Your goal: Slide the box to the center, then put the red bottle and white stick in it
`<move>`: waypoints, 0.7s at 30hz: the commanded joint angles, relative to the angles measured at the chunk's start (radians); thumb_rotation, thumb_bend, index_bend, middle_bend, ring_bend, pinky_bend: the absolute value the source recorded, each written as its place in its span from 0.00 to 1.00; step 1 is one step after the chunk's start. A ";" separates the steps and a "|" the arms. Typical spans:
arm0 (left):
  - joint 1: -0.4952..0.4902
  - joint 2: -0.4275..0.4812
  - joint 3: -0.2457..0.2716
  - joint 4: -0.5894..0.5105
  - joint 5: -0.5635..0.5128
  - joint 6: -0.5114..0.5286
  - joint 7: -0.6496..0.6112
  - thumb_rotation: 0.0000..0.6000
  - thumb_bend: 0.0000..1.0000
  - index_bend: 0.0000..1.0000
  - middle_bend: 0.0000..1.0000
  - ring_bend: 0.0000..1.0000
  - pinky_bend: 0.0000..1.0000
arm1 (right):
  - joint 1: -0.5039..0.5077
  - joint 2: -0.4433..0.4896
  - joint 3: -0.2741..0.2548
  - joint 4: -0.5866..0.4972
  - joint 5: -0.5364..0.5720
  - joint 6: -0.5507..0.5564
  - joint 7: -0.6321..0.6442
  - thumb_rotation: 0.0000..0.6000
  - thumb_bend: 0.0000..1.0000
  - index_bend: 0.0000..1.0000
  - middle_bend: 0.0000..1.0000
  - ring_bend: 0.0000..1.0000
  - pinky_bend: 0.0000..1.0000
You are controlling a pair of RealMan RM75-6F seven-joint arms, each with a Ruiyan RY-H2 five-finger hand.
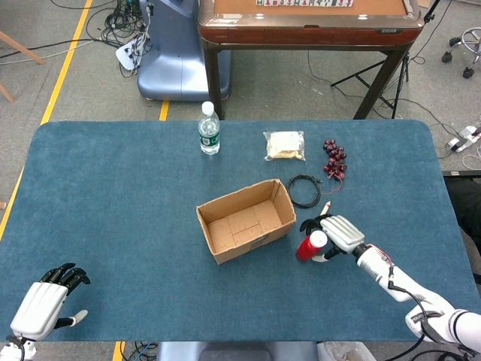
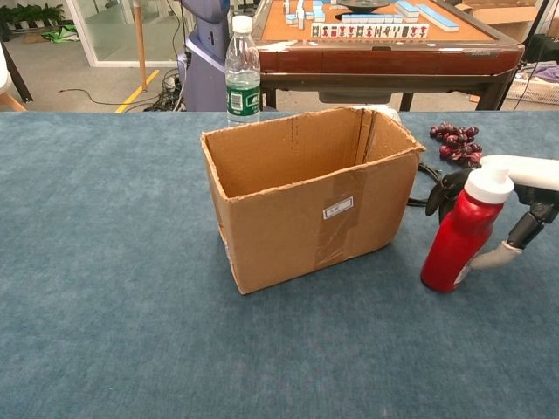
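Note:
An open cardboard box (image 1: 250,241) (image 2: 306,229) stands empty near the table's middle. To its right a red bottle (image 1: 307,247) (image 2: 454,243) with a white cap stands upright on the cloth. My right hand (image 1: 338,232) (image 2: 527,177) reaches around the bottle's upper part, dark fingers behind it and thumb on its right side; I cannot tell if they touch it. A thin pale stick (image 1: 325,206) lies just beyond those fingers, by the cable. At the table's near left corner my left hand (image 1: 45,304) hovers, holding nothing.
A clear water bottle (image 1: 210,129) (image 2: 244,74) stands at the back. A clear packet (image 1: 285,145), dark grapes (image 1: 334,159) (image 2: 454,140) and a coiled black cable (image 1: 304,190) (image 2: 428,188) lie behind the box's right side. A wooden game table stands beyond.

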 commanded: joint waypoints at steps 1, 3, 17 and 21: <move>0.002 0.001 -0.001 0.000 0.000 0.001 0.000 1.00 0.00 0.41 0.33 0.19 0.27 | 0.003 -0.004 -0.003 0.004 0.002 -0.004 0.001 1.00 0.00 0.37 0.44 0.32 0.27; 0.002 0.002 -0.003 -0.001 -0.002 0.000 -0.001 1.00 0.00 0.41 0.33 0.19 0.27 | 0.006 -0.008 -0.006 0.007 0.003 -0.005 0.002 1.00 0.00 0.38 0.45 0.34 0.28; 0.006 0.004 -0.010 0.000 -0.002 -0.003 -0.005 1.00 0.00 0.41 0.33 0.19 0.27 | 0.004 -0.031 -0.014 0.030 0.022 -0.005 -0.069 1.00 0.00 0.50 0.56 0.46 0.35; 0.007 0.004 -0.012 0.001 -0.001 -0.004 -0.006 1.00 0.00 0.41 0.33 0.19 0.27 | -0.001 -0.032 -0.012 0.026 0.029 0.003 -0.074 1.00 0.00 0.55 0.60 0.50 0.39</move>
